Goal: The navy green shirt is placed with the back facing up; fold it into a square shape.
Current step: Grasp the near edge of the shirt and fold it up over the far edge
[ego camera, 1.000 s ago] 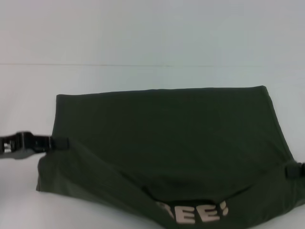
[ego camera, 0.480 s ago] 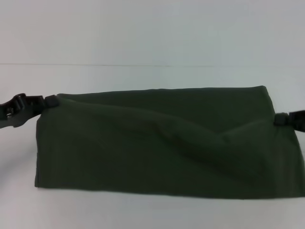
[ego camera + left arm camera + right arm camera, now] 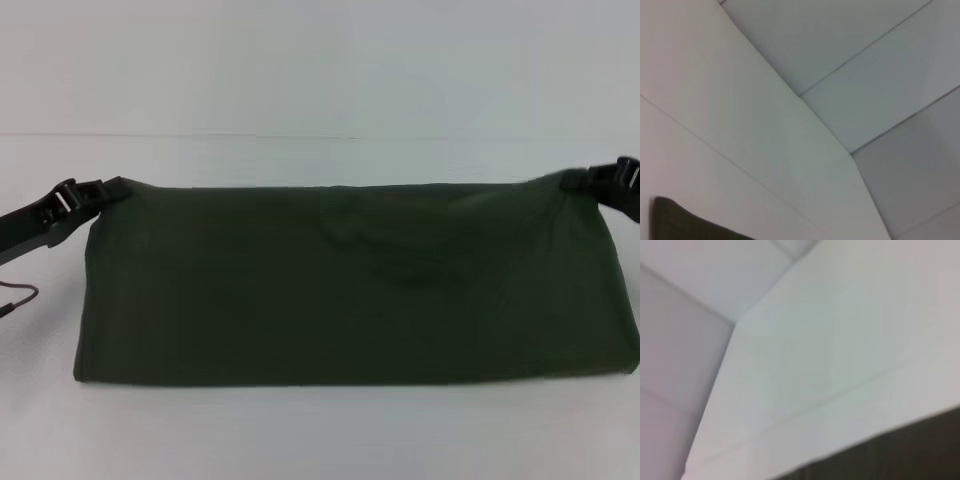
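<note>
Two grippers at work, one on each far corner of the cloth. Left gripper [image 3: 108, 190] is at the far left corner of the navy green shirt [image 3: 350, 285], fingers closed on the fabric there, arm running off the left edge of the head view. Right gripper [image 3: 580, 180] is at the far right corner, pinched onto the cloth the same way, its body cut by the right edge. Shirt lies on the white table [image 3: 320, 430] as a wide folded band, long side running left to right, plain olive surface up, no lettering showing. Near edge lies flat and straight on the table; far edge is stretched between the two grippers. Soft ripple in the fabric around the middle. Thin dark cable [image 3: 20, 298] hanging just left of the shirt, under the left arm. Left wrist view catches only a dark corner of shirt [image 3: 685, 225] against the table; right wrist view, a dark strip of shirt [image 3: 900, 457]. No containers anywhere.
</note>
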You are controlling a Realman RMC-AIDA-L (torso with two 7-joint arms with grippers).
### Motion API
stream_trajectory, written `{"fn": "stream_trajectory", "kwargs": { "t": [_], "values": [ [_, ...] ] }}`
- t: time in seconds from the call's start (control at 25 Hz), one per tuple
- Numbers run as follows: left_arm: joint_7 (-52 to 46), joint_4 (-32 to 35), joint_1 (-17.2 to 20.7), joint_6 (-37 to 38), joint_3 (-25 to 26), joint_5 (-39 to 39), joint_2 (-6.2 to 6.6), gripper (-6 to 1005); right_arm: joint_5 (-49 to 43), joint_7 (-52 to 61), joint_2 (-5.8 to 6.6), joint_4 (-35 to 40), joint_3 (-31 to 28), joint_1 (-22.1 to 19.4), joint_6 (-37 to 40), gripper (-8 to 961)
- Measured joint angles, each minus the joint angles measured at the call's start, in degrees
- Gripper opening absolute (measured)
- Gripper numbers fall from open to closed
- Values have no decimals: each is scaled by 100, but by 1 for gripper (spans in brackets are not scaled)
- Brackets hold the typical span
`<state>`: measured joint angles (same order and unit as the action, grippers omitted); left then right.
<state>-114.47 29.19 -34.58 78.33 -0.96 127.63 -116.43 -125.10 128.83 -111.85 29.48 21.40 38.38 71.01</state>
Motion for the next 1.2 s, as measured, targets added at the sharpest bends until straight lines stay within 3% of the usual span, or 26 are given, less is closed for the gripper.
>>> {"fn": "stream_trajectory", "kwargs": {
  "t": [0.32, 0.72, 1.0, 1.2],
  "values": [
    [511, -237, -158, -622, -10, -166, -98, 27, 497, -331, -186, -211, 3, 18, -755, 37],
    [891, -268, -357, -1291, -9, -343, -307, 27, 1006, -894, -444, -360, -7, 56, -1517, 36],
    [1215, -376, -414, -1540, -10, -639, -414, 26, 1334, -1291, -509, -512, -4, 128, -1699, 36],
    [1263, -391, -463, -1581, -10, -815, -409, 26, 1702, -1445, -530, -509, -5, 143, -1725, 36]
  ]
}}
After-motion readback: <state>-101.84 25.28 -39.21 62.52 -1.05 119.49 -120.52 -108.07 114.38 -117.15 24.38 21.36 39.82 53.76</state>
